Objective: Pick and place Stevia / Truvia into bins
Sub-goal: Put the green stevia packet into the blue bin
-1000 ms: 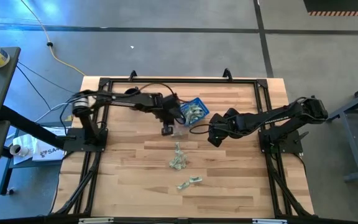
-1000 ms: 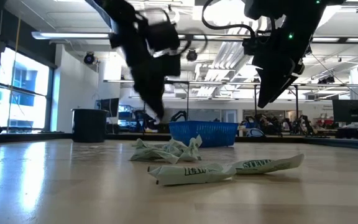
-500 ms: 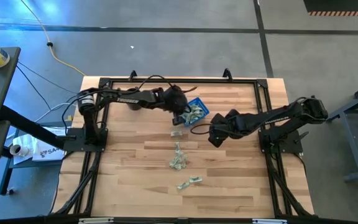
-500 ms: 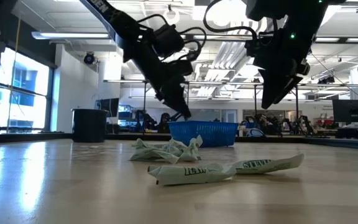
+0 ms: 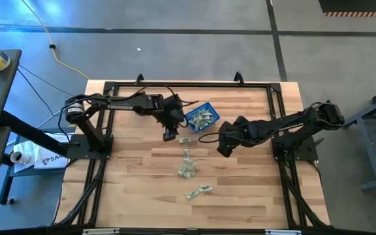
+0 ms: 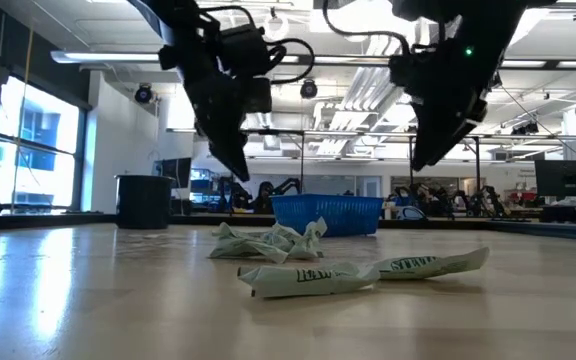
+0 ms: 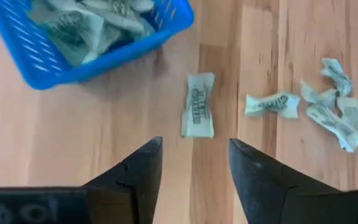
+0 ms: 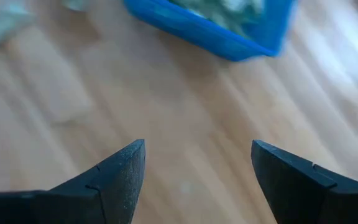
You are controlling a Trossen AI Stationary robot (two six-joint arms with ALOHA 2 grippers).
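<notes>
The blue basket [image 5: 201, 117] stands at the table's far middle with several pale green packets [image 7: 79, 22] in it. One packet [image 7: 197, 113] lies flat on the wood just near of the basket. More crumpled packets [image 5: 187, 171] lie farther toward the near edge, one pair [image 6: 358, 272] close to the low camera. My left gripper [image 5: 170, 134] hangs open above the table, left of the basket, with nothing between its fingers [image 7: 138, 180]. My right gripper [image 5: 222, 150] hangs open to the right of the basket, also empty [image 8: 194, 180].
A black frame [image 5: 175, 85] runs around the table's edges. Bare wood lies on the near left and near right of the table. A dark round container [image 6: 144, 202] shows far off in the low view.
My left gripper has swung toward the right over the blue basket's near-left edge, then drawn back toward the table's left and near side, and now hangs beside the basket. The loose packets on the table have stayed where they were.
</notes>
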